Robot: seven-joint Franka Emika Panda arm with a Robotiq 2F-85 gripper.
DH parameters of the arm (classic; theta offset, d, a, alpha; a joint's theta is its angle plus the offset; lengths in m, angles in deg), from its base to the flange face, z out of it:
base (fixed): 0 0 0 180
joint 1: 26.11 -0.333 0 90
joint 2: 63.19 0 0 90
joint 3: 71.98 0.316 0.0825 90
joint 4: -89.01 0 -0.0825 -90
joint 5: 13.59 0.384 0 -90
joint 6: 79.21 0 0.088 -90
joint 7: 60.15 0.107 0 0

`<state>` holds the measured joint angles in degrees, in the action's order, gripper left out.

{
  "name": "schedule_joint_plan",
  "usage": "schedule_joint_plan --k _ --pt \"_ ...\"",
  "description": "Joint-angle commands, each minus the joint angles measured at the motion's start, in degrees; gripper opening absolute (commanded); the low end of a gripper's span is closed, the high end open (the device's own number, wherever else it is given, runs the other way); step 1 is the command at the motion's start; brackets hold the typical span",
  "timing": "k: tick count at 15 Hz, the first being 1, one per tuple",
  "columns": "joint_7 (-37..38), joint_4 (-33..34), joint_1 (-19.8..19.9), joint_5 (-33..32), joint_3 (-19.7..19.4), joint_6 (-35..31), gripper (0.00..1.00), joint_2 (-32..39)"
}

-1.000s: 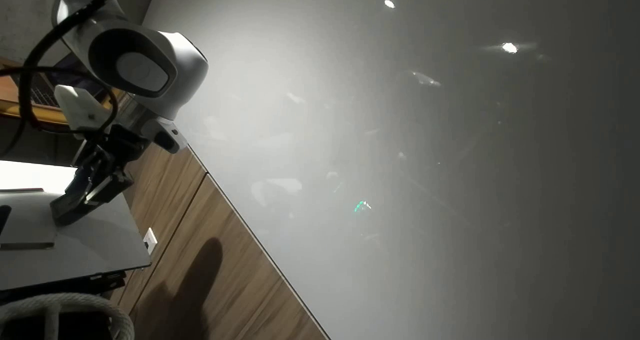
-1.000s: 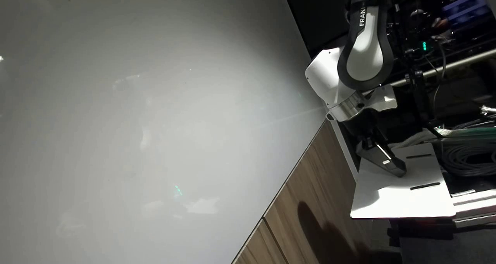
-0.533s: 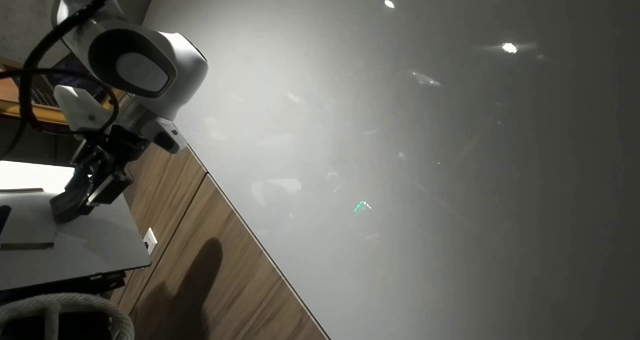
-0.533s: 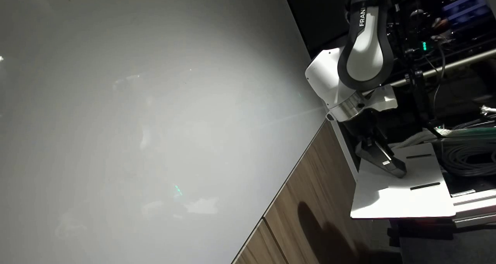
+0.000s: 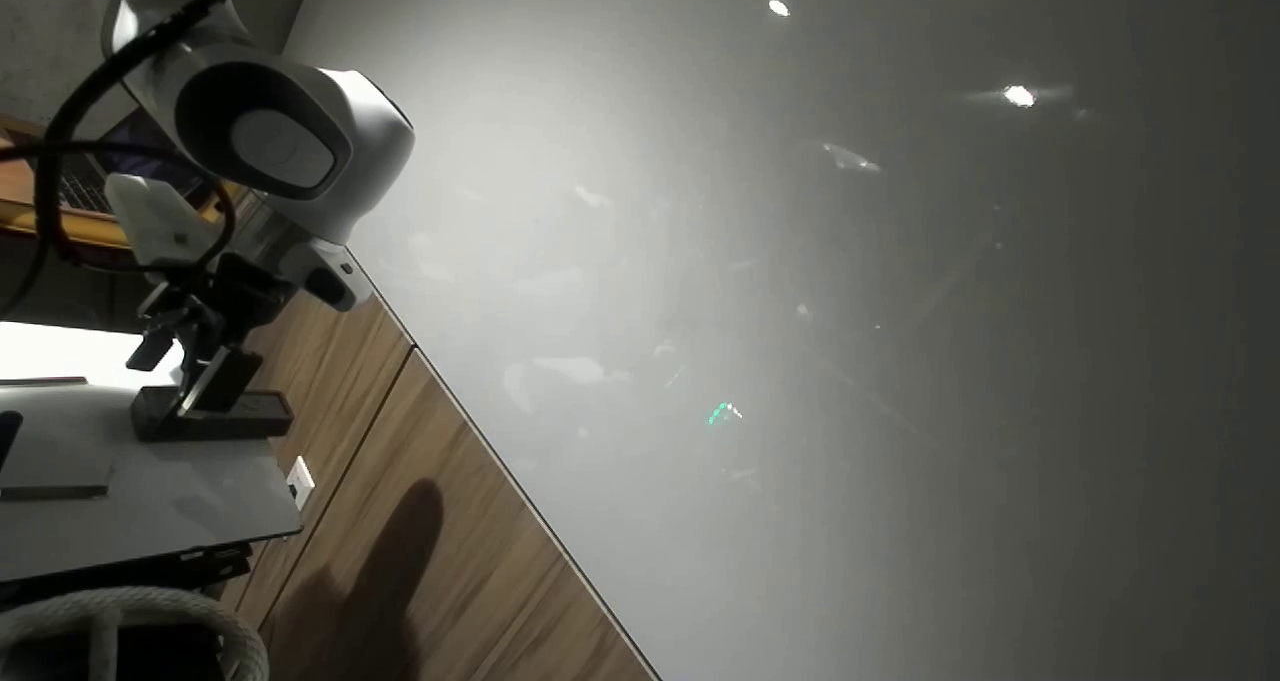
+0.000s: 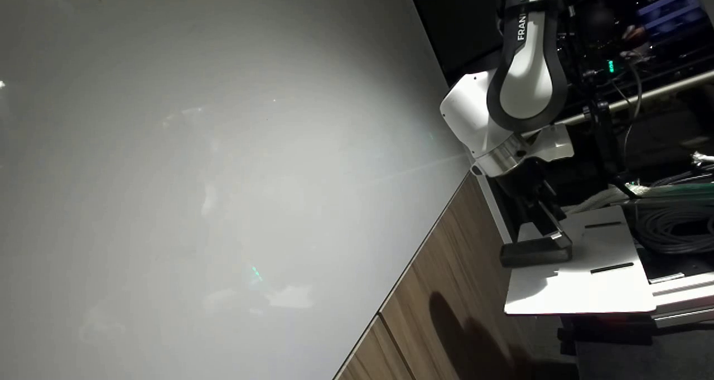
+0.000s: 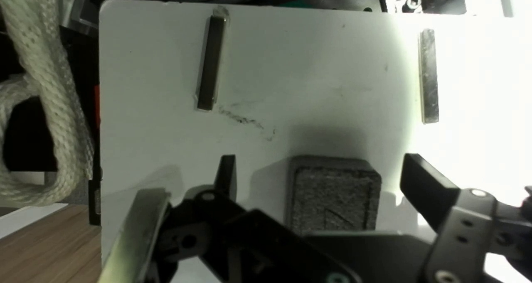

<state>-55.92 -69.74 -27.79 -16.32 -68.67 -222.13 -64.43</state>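
Observation:
My gripper (image 7: 319, 160) stands open in the wrist view, its fingers (image 7: 428, 179) wide apart. Between them, touching neither as far as I can see, is a dark grey felt-like block (image 7: 334, 198) with rounded corners. Its lower part is hidden behind the gripper's body. The block appears to lie on a white board (image 7: 158, 75), with its shadow close beside it. In an exterior view the block (image 5: 258, 416) is level, one end reaching past the board's edge. From another angle the block (image 6: 532, 253) sits just below the fingertips.
Two dark strips (image 7: 212, 62) (image 7: 429, 79) are fixed on the board. A white rope (image 7: 62, 112) loops beside it. A large glossy grey panel (image 5: 750, 261) and wooden panels (image 5: 430, 521) stand alongside the arm. Coiled cables (image 6: 675, 229) lie behind the board.
The jaws have opened and let go of the block, which has swung from a tilt in line with the fingers to level. The arm has sunk very slightly.

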Motion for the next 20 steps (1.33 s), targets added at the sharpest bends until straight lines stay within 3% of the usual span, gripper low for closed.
schedule_joint_plan --k 1,10,20 --pt "-1.02 0.07 -0.22 0.52 -0.38 -0.53 1.0 0.07" --pt "-0.74 0.29 -1.69 -0.14 0.56 -0.11 1.0 0.56" --pt "-0.39 -0.08 0.28 -6.93 -1.77 -0.4 1.0 4.69"
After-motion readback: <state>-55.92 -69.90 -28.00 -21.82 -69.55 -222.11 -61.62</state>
